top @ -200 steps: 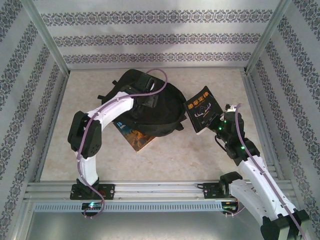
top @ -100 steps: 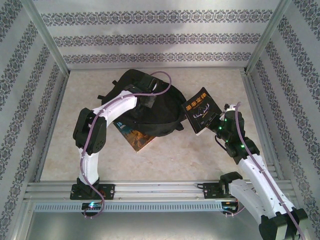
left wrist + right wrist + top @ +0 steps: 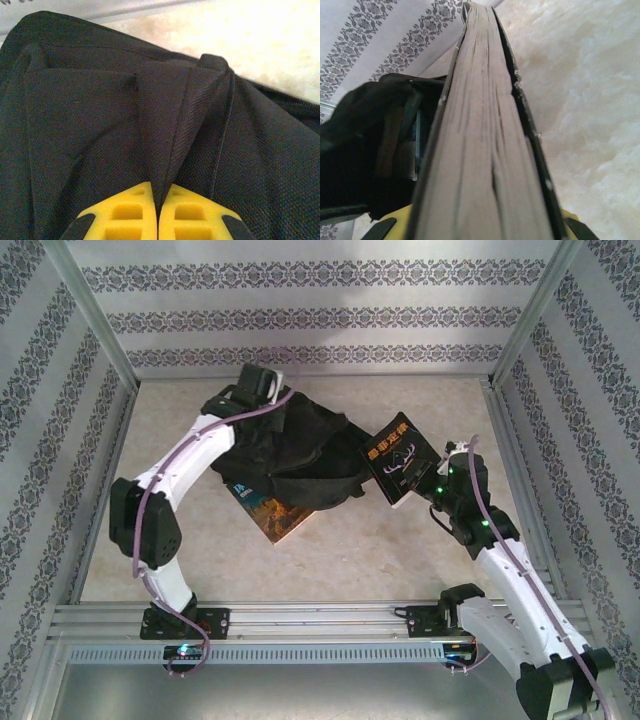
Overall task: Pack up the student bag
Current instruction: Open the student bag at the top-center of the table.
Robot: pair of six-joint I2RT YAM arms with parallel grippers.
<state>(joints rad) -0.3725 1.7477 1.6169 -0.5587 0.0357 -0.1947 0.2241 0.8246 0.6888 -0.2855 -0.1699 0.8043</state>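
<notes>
The student bag (image 3: 305,445) is a black fabric backpack lying crumpled at the middle of the table. My left gripper (image 3: 268,398) is at its far left end, shut on a raised fold of the bag's fabric (image 3: 172,135), pinched between the yellow fingertips (image 3: 127,215). My right gripper (image 3: 432,487) is shut on a black book (image 3: 398,458) with gold lettering, held tilted just right of the bag. In the right wrist view the book's page edge (image 3: 480,150) runs straight ahead, with the bag (image 3: 365,135) to its left.
A second book (image 3: 272,510) with a blue and orange cover lies on the table, partly under the bag's near edge. Patterned walls and metal rails (image 3: 300,620) enclose the table on every side.
My left gripper shut on the bag's fabric and moved toward the far left, pulling the bag out of shape. The right gripper with the book crept slightly left.
</notes>
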